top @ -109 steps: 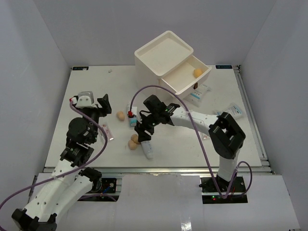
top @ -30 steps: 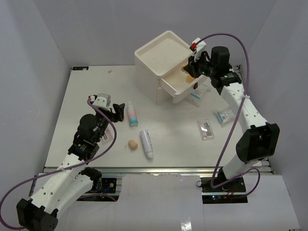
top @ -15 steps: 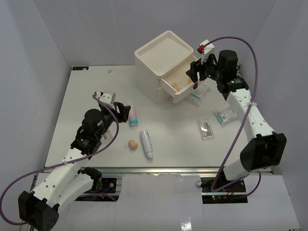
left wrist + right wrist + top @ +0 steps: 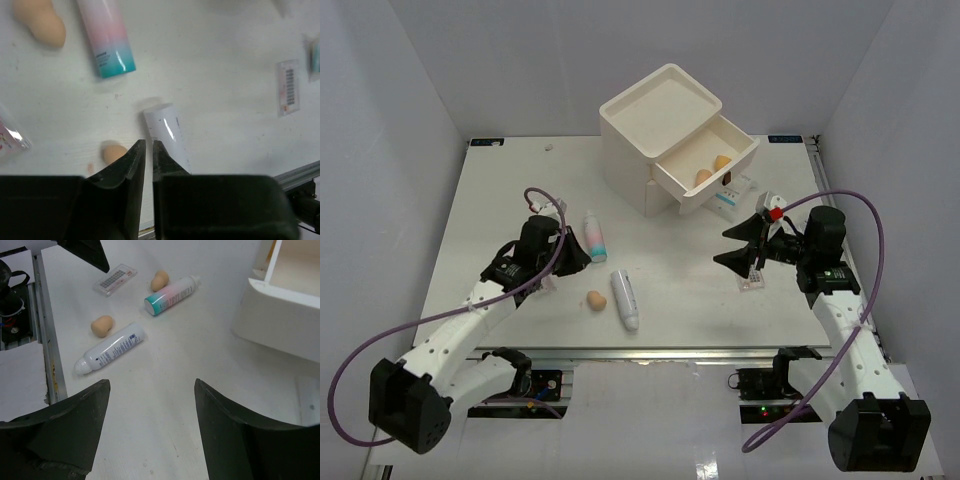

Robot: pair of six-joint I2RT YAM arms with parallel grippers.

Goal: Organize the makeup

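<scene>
A white tube with pink label and teal cap and a plain white tube lie on the table, with a tan sponge beside them. Two more sponges lie in the box's open drawer. My left gripper is shut and empty, hovering above the white tube and the sponge. Another sponge lies by the pink tube. My right gripper is open and empty, well above the table. The right wrist view shows both tubes far ahead.
The white box stands at the back centre, its drawer pulled out. A sachet lies under the drawer front. A pink-print sachet lies by my left arm. The table's front rail runs close to the tubes.
My right arm has come away from the drawer, down to the table's front right, gripper open. Two sponges now show in the drawer. My left gripper has moved down toward the tubes.
</scene>
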